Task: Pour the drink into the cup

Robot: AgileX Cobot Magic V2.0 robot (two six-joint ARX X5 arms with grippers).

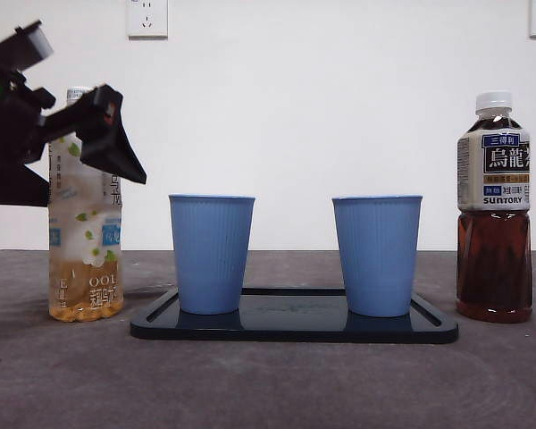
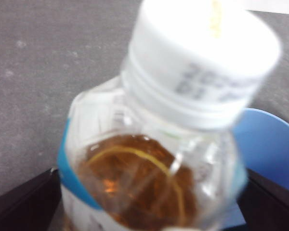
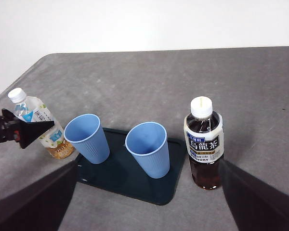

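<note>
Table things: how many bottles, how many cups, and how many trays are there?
Bottles: 2, the light tea bottle and the dark oolong tea bottle
Cups: 2, one blue cup and another blue cup
Trays: 1, the black tray
Total: 5

L gripper (image 1: pixel 107 134) at pale btl (image 1: pixel 86 259) | 2 blue cups (image 1: pixel 212 253) on tray (image 1: pixel 295 326) | dark btl (image 1: pixel 493 214) R
</note>
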